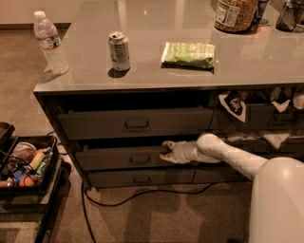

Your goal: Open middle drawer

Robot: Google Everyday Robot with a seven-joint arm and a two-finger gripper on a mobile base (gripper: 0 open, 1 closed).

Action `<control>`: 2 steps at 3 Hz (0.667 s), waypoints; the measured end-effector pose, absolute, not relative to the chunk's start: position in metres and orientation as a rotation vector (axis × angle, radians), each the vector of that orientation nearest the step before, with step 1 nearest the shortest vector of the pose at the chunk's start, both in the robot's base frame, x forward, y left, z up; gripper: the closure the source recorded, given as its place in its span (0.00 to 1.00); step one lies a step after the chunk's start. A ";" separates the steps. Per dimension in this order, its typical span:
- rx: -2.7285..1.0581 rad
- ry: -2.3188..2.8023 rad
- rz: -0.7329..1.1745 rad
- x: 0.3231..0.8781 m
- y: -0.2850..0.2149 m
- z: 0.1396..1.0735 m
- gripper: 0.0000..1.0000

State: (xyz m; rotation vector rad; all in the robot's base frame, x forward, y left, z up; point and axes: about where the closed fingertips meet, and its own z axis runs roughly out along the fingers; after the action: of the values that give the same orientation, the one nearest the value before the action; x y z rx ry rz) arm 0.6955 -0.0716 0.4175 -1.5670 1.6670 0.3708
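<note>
The middle drawer (118,159) is a wide dark grey front of medium height with a small bar pull (140,159). It sits under the countertop, between a taller drawer (135,124) above and a slim drawer (140,179) below. It stands out a little from the cabinet, with a dark gap above its front. My gripper (165,151) is at the right end of this drawer's front, at its top edge, right of the pull. My white arm (228,154) reaches to it from the right.
On the countertop (266,61) stand a water bottle (51,42), a can (119,51), a green packet (188,54) and a jar (235,14). A black cart (45,187) of small items stands at the left. A cable (142,192) lies on the floor.
</note>
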 end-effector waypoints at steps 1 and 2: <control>-1.586 1.659 0.395 0.687 -0.070 0.419 0.88; -1.598 1.643 0.416 0.678 -0.070 0.426 0.88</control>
State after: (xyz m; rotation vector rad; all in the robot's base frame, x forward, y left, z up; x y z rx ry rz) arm 0.6778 -0.0697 0.4265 -1.5984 1.6429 0.4162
